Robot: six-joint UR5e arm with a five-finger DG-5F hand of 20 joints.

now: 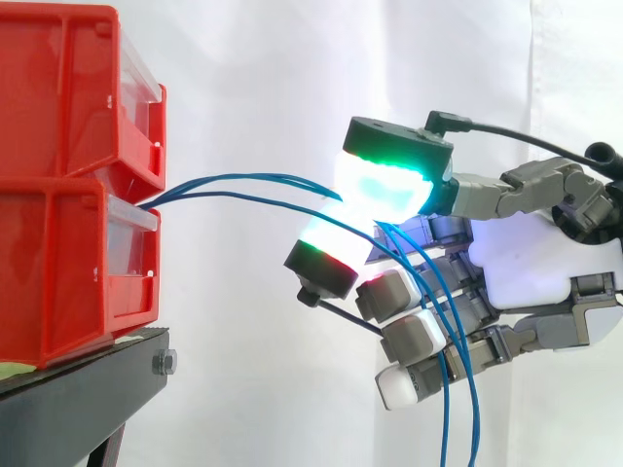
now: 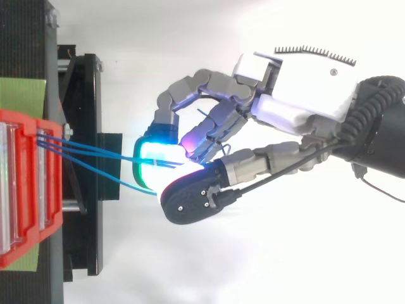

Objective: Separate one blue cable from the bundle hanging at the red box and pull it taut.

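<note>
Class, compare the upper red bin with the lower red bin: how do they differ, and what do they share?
The upper red bin rests on the lower red bin; the lower one rests on the black stand. The blue cables leave the lower bin, none the upper. Both are red with clear fronts.

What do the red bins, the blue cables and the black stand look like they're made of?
Red bins: probably moulded plastic, glossy, with ribbed walls and clear fronts. Blue cables: thin wire in smooth sheathing, likely plastic; they bend in soft curves. Black stand: seemingly painted metal, matte, with a bolt at its edge.
</note>
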